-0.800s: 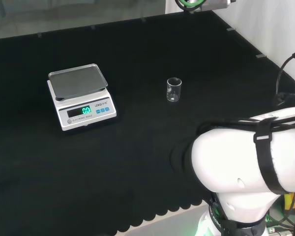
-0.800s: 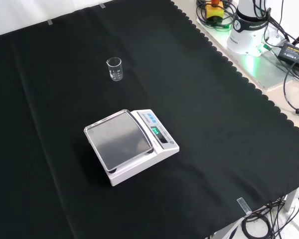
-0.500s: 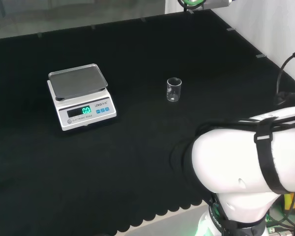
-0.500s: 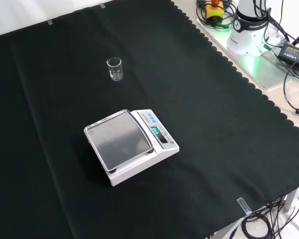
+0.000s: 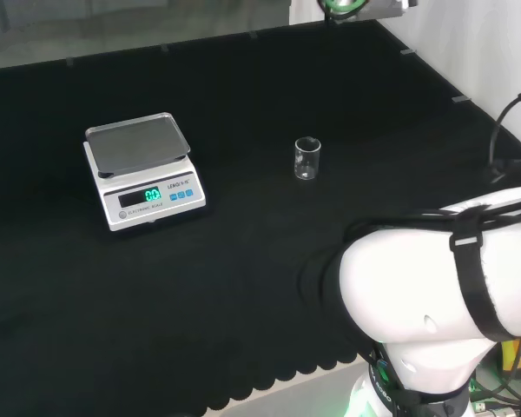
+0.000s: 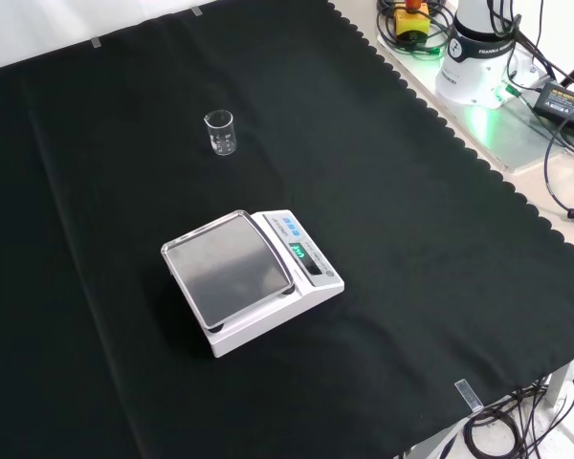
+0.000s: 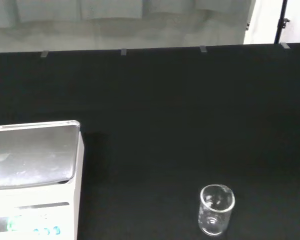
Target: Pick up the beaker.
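Note:
A small clear glass beaker stands upright and empty on the black cloth, right of the scale in the head view. In the front view the beaker stands beyond the scale, toward the upper left. The wrist view has the beaker close ahead, standing alone on the cloth beside the scale. Nothing touches it.
A white digital scale with a steel pan and a lit green display sits left of the beaker in the head view; the scale lies mid-cloth in the front view. The arm's white link fills the lower right. The arm's base and cables stand off the cloth.
The arm's white link has shifted very slightly in the head view. The beaker and the scale have not moved.

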`<control>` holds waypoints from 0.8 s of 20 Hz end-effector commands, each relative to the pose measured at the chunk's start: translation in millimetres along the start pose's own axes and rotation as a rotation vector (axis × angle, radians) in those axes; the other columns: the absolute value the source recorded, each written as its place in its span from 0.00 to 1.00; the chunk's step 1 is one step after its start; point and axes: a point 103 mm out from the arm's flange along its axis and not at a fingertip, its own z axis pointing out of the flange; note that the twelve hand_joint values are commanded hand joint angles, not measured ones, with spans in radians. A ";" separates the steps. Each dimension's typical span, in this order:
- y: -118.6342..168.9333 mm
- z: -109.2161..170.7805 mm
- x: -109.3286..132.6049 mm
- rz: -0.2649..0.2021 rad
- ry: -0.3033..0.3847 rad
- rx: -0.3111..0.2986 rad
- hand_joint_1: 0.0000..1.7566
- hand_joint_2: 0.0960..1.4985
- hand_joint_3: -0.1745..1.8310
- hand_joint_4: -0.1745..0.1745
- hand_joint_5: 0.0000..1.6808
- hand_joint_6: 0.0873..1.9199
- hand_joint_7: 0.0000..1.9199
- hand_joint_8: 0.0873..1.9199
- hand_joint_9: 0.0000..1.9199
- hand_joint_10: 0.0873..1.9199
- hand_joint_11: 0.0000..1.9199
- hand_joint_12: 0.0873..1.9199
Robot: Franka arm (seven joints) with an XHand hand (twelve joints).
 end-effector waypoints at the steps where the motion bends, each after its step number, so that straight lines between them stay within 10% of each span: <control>1: 29.4 48.4 47.8 -0.079 0.036 0.027 0.15 0.62 0.08 0.49 0.01 0.00 0.00 0.10 0.00 0.04 0.00 0.67; 16: 91.1 101.1 2.5 -0.043 0.117 0.117 0.17 0.61 0.07 0.45 0.02 0.00 0.00 0.13 0.00 0.10 0.00 0.69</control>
